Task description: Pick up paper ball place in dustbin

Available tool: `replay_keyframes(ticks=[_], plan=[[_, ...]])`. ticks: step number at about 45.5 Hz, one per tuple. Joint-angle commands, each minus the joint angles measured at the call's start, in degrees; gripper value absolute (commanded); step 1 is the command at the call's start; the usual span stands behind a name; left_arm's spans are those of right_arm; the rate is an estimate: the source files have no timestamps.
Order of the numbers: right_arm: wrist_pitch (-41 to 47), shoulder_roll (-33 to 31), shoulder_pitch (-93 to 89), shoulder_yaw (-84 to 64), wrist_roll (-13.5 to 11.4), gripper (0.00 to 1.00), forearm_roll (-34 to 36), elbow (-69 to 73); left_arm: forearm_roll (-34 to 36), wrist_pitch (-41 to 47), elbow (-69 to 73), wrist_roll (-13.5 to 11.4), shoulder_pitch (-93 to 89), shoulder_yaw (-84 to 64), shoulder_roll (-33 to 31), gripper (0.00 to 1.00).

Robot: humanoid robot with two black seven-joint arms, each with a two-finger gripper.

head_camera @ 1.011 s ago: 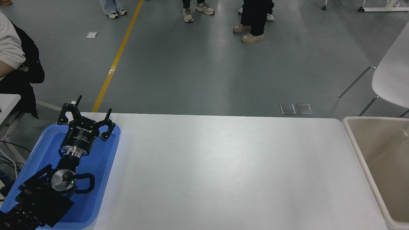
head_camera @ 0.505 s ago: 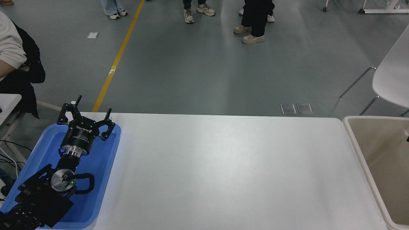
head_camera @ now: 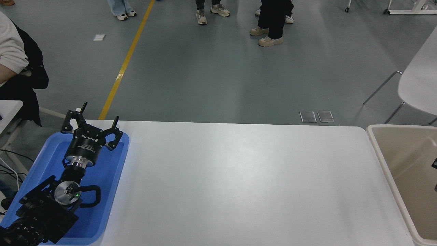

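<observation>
Fingers (head_camera: 434,164) barely enter over the dustbin (head_camera: 382,150); paper ball unseen.

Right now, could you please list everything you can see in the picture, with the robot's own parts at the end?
table: one, white, filling the lower middle.
tray: one, bright blue, shallow, at the table's left end.
dustbin: one, beige with a cream rim, at the table's right end, cut off by the picture's edge.
paper ball: none in view.
chair: one, white, upper right.
floor line: one, yellow, upper left.
floor plates: two, grey, beyond the table's far edge.
seated person: one, at the left edge.
standing people's shoes: several pairs, along the top.
left gripper: one, black, open, over the tray.
right gripper: only a black sliver at the right edge, over the dustbin.
</observation>
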Motion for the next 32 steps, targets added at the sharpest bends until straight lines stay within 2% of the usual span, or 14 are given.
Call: replay_keyframes(ticks=[1, 10, 23, 32], plan=[[-0.79, 0.04, 0.0, 3.35, 0.01, 1.0, 0.03, 0.33, 0.01, 0.0, -0.09, 0.0, 0.0, 0.0, 0.01, 1.0], [-0.44, -0.14, 0.26, 12.76, 0.01, 1.0, -0.06, 0.77, 0.01, 0.0, 0.0, 0.0, 0.0, 0.0, 0.01, 1.0], [0.18, -0.23, 6.06, 15.65, 0.1, 1.0, 0.12, 0.94, 0.01, 0.0, 0.0, 0.0, 0.09, 0.0, 0.01, 1.0], [0.09, -0.31, 7.91, 41.03, 0.71, 1.0, -0.76, 0.59, -0.08, 0.0, -0.09, 0.0, 0.0, 0.0, 0.01, 1.0]])
